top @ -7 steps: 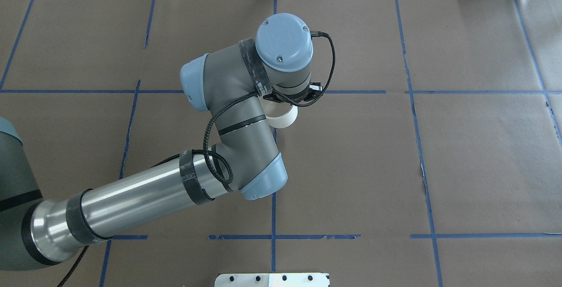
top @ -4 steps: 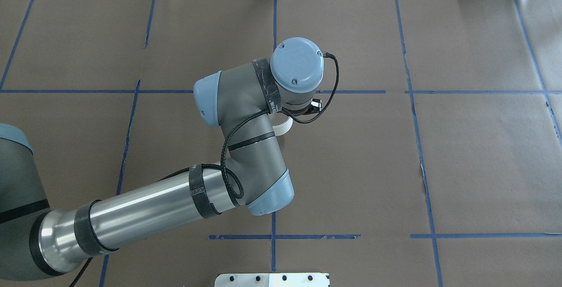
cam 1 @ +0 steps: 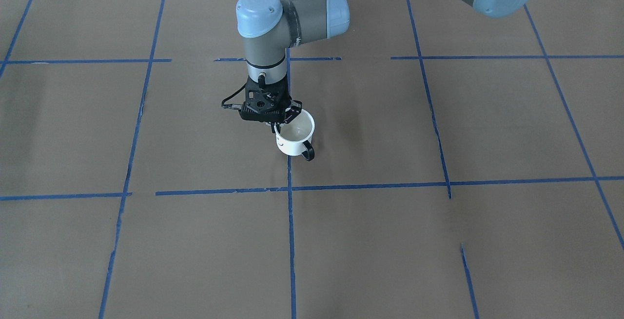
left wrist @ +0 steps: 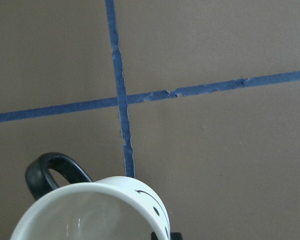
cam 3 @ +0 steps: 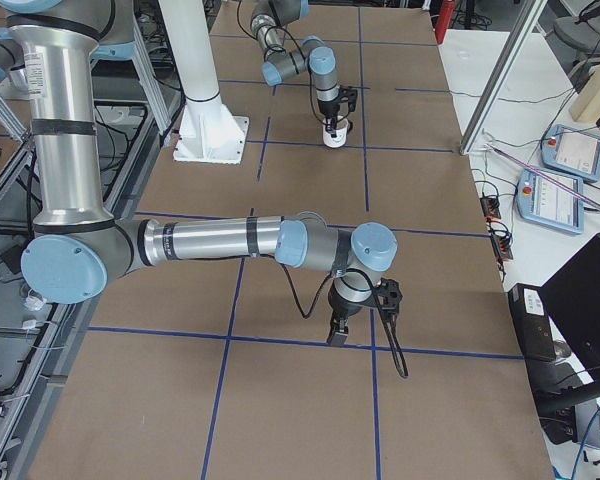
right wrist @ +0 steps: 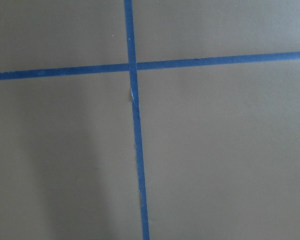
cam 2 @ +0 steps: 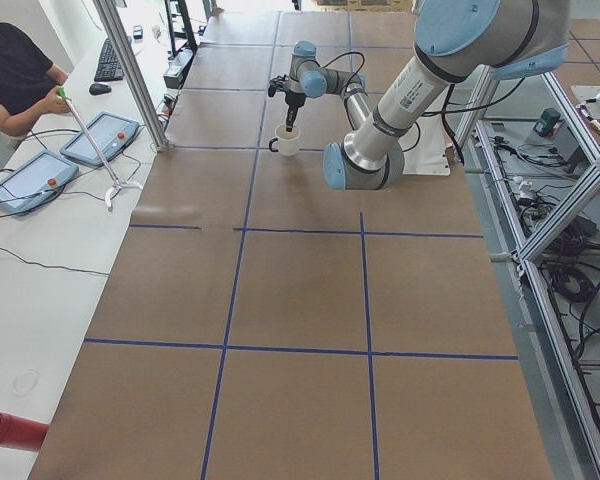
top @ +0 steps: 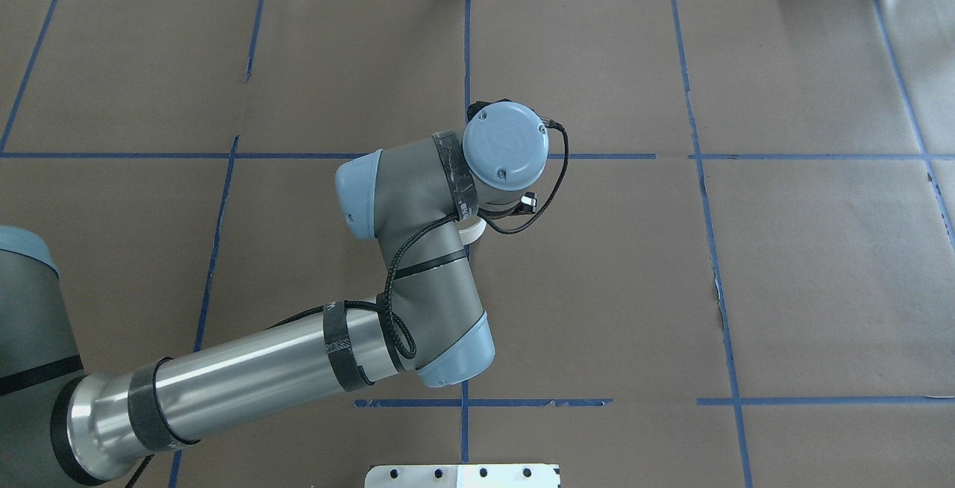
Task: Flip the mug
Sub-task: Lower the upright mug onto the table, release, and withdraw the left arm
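The white mug (cam 1: pixel 295 139) with a black loop handle (cam 1: pixel 308 152) is upright, mouth up and slightly tilted, at or just above the brown table. My left gripper (cam 1: pixel 279 126) points straight down and is shut on the mug's rim. In the left wrist view the mug (left wrist: pixel 90 212) fills the bottom edge, its handle (left wrist: pixel 50 172) on the left and its smiley face (left wrist: pixel 155 210) on the right. In the overhead view only a sliver of the mug (top: pixel 474 231) shows under the wrist. My right gripper (cam 3: pixel 337 335) hangs low over the table, far from the mug; I cannot tell whether it is open or shut.
Blue tape lines (cam 1: pixel 290 189) divide the brown paper table cover into squares. A white base plate (top: pixel 462 475) sits at the near edge. An operator (cam 2: pixel 15 75) and tablets (cam 2: pixel 100 138) are at a side table beyond the far edge.
My left wrist has moved back toward the robot and turned to point straight down, carrying the mug with it. Less of the mug shows from overhead now.
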You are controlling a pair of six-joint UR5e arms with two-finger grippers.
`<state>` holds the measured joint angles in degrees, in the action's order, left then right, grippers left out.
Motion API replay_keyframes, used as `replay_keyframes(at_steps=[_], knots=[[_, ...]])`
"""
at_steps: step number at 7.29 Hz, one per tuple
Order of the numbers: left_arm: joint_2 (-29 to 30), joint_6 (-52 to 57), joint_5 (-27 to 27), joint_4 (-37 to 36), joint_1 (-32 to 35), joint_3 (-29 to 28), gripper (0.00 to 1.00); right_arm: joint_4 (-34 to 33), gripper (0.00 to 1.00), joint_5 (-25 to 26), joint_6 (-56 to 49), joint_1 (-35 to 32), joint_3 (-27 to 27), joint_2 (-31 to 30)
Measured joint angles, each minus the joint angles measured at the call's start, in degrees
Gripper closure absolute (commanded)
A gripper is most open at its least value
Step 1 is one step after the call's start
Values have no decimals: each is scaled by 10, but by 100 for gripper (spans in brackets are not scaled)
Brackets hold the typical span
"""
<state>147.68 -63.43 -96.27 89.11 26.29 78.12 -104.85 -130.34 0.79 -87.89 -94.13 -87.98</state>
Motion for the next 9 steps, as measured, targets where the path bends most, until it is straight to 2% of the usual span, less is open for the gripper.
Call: replay_keyframes(at_steps=[3, 6, 8, 9], knots=[[-2, 0, -2, 1, -5, 18, 0, 0, 0, 0, 0, 0, 0, 0], [-33, 9, -6, -6, 10, 96, 0, 0, 0, 0, 0, 0, 0, 0], [-66, 58, -45, -15, 61, 157, 0, 0, 0, 0, 0, 0, 0, 0], [-93, 93, -89, -19, 108, 197, 0, 0, 0, 0, 0, 0, 0, 0]])
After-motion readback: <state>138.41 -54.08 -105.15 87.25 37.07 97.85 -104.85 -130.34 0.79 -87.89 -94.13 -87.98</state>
